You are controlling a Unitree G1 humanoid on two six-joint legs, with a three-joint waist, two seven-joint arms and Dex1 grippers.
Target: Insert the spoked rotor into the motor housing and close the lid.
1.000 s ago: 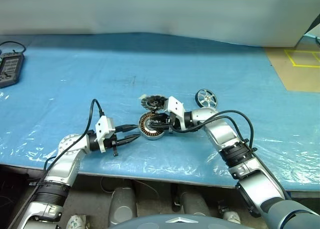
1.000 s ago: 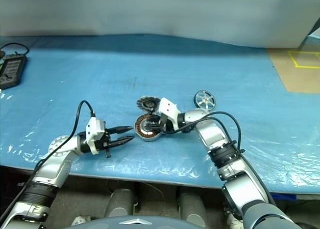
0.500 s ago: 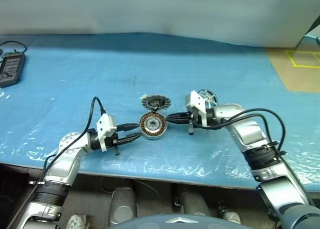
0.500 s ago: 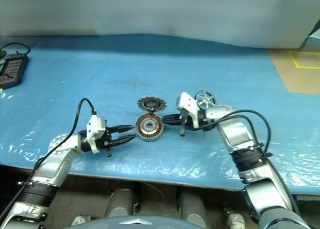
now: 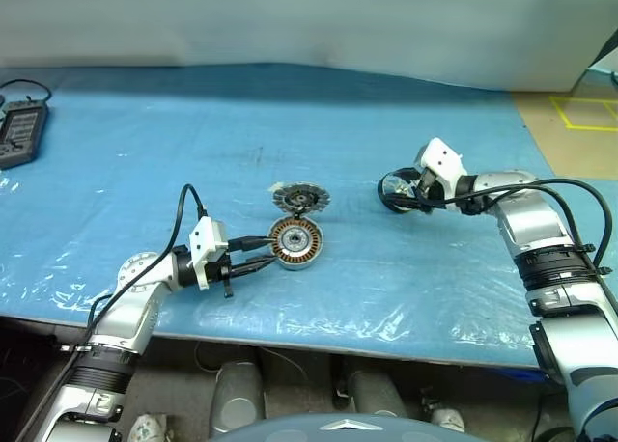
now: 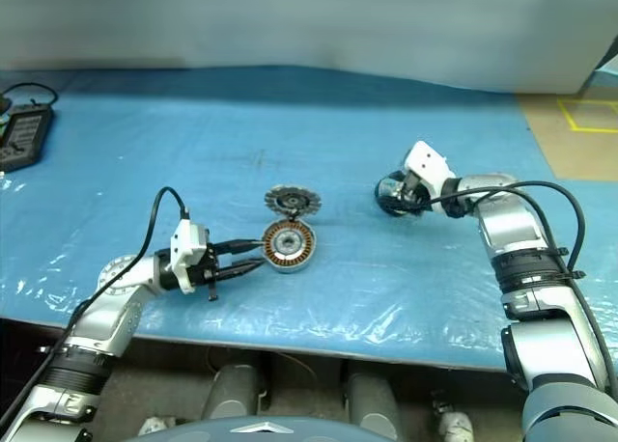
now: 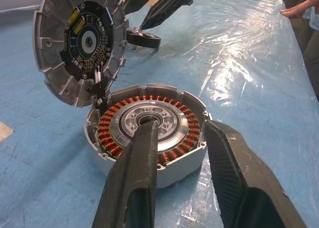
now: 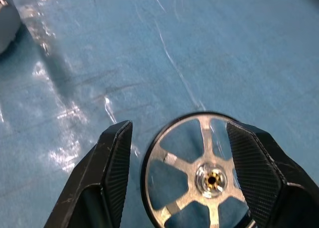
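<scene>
The right gripper (image 8: 172, 163) stands open around the spoked rotor (image 8: 204, 175), right of centre in the head views, holding nothing. One pad (image 8: 251, 163) touches or nearly touches the rim; the other stands clear.

Risk: closing off-centre may push the rotor across the glossy surface (image 5: 406, 278) or tip it out of the grip.

The left gripper (image 7: 182, 141), partly open, straddles the near rim of the motor housing (image 5: 294, 242) at frame centre; whether it pinches the rim cannot be told. The lid (image 5: 300, 199) stands tilted open behind it.

Risk: a loose hold lets the housing shift during insertion.
</scene>
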